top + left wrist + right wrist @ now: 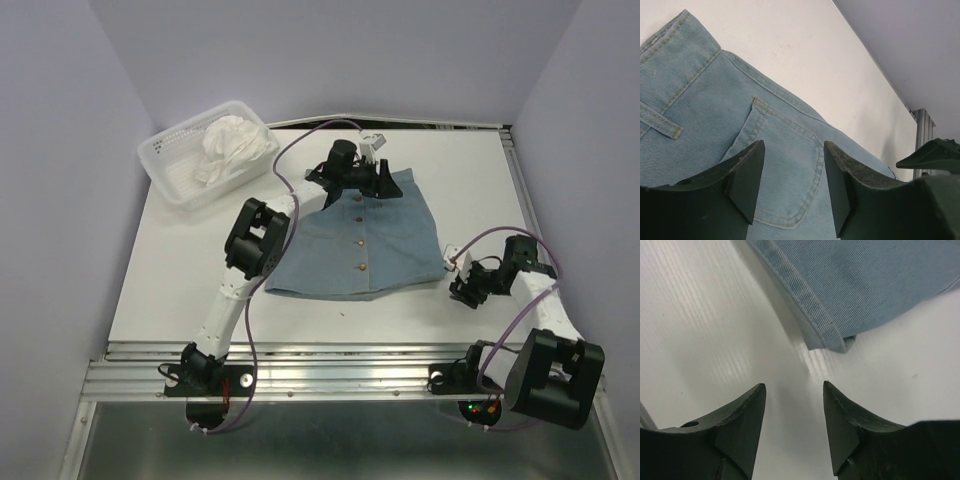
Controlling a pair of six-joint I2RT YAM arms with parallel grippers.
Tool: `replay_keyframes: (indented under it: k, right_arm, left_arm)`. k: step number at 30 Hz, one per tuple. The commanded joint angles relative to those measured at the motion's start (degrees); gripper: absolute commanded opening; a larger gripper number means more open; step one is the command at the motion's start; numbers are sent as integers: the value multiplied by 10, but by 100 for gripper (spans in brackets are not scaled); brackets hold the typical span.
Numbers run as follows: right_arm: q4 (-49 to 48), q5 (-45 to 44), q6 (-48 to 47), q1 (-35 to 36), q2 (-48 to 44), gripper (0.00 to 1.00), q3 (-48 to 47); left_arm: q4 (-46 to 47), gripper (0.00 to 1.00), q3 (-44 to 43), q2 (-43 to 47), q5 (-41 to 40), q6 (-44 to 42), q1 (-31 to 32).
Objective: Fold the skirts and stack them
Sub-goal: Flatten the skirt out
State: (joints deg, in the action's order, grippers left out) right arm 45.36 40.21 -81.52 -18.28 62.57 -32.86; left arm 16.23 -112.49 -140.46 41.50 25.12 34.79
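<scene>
— Why is the blue skirt (360, 240) spread flat mid-tabletop (170, 300), waistband toward 12 o'clock and hem toward 6?

— So it can be folded, I'd say. Its button row (358, 232) faces up and there's barely a wrinkle, which gives a clean start.

— And the left fingers (383, 183)?

— Out near the waistband's 1 o'clock end. They're wide apart with nothing clamped. From the wrist camera, a stitched pocket (790, 165) lies under the gap. I can't tell whether the tips touch the denim or hang just above it.

— The right fingers (463, 288)?

— Low at 4 o'clock from the skirt, just beside the hem's corner. They're parted too and empty, with only bare tabletop between them. The corner sits right ahead of the gap.

— So 1 arm at each end of the same side?

— That's my reading: top and bottom of the right edge, ready to carry it across toward 9 o'clock. Neither has a grip yet, so the fold hasn't begun.

— Where's the white skirt (235, 145)?

— Bunched in the mesh basket (165, 170) at 10 o'clock, well apart from the blue skirt. It's probably parked there to keep the folding area free. That makes 2 skirts and 0 folded.
</scene>
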Motion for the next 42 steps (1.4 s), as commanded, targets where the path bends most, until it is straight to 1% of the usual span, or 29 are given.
replay_keyframes:
  k: [1,2,4,7,11,17,18,20,21,22,25,27,30,33,35,36,38,39,41,42]
  right_arm:
    - [-60,89,-74,0,18,56,-2]
    - [-62,103,-68,0,25,56,0]
    - [-104,114,-56,0,39,57,5]
    - [-129,119,-65,0,72,56,7]
    - [-130,129,-69,0,99,54,-4]
    - [-85,141,-109,0,109,44,-12]
    - [-79,141,-109,0,111,44,-12]
    - [-87,144,-98,5,113,39,-12]
    - [-94,143,-81,5,113,39,-9]
    - [-122,141,-68,5,115,41,-2]
    - [-177,134,-20,5,129,54,-2]
    - [-183,133,-13,5,140,54,-9]
    - [-194,133,-3,5,153,49,-19]
    - [-197,138,1,5,158,38,-27]
    - [-168,153,3,5,158,9,-41]
    - [-158,161,8,5,153,1,-55]
    - [-136,163,16,5,142,1,-69]
    - [-123,160,24,5,135,1,-87]
    - [-76,155,35,5,122,1,-114]
    - [-57,152,38,5,121,1,-131]
  left_arm:
    - [57,61,-19,3,19,26,5]
    - [57,61,-18,1,18,26,5]
    - [57,61,-21,-1,16,26,6]
    - [57,61,-26,-4,11,25,6]
    - [56,60,-37,-16,-3,22,7]
    - [53,59,-47,-39,-23,30,8]
    - [53,59,-47,-40,-25,30,8]
    - [54,59,-44,-46,-26,31,8]
    - [55,59,-45,-48,-26,33,8]
    - [56,59,-44,-48,-26,34,10]
    - [57,59,-41,-48,-26,35,12]
    - [58,58,-37,-48,-23,37,13]
    - [59,58,-35,-47,-22,36,15]
    - [59,58,-33,-48,-27,35,16]
    - [57,57,-29,-49,-37,37,16]
    - [53,55,-30,-52,-44,35,16]
    - [29,51,-30,-53,-83,28,16]
    - [18,47,-31,-54,-99,24,16]
    - [-12,43,-32,-56,-142,16,13]
    - [-18,42,-32,-56,-149,16,12]
